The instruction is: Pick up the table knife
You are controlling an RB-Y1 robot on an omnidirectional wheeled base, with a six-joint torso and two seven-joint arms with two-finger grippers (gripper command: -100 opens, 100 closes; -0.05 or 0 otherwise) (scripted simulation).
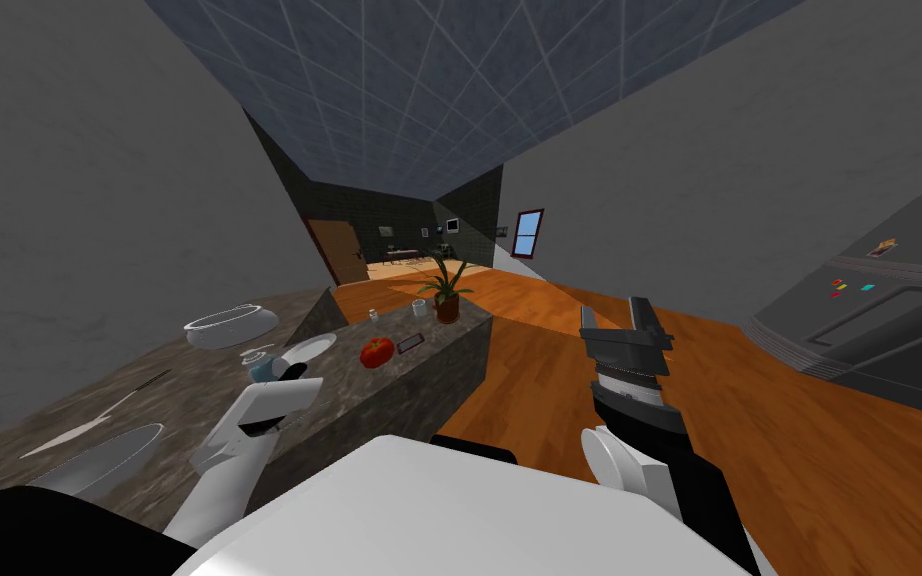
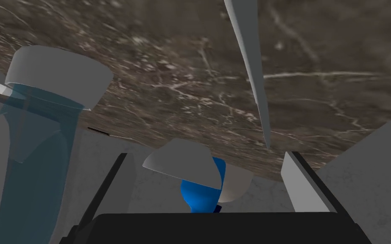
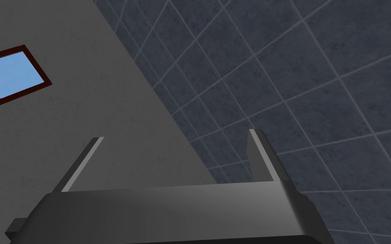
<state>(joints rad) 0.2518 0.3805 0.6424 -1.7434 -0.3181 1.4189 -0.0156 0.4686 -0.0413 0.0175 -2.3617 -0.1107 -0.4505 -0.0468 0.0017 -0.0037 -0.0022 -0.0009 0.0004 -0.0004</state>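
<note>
Left gripper (image 2: 205, 153) open, knife not yet held.
Its two fingers stand apart, with a small blue thing (image 2: 203, 192) low between them. Past them the knife (image 2: 249, 72) lies flat on the brown stone counter (image 2: 339, 51), tip toward the fingers. A bigger blue thing (image 2: 37, 161) stands beside. The fingers could knock a blue thing over, or slip off the thin flat blade. I count one knife, two blue things, two bowls (image 1: 232, 325), one plate (image 1: 311, 347), one red fruit (image 1: 377, 351), one plant (image 1: 446, 285). The right gripper (image 1: 614, 312) is away from the counter, fingers apart.
</note>
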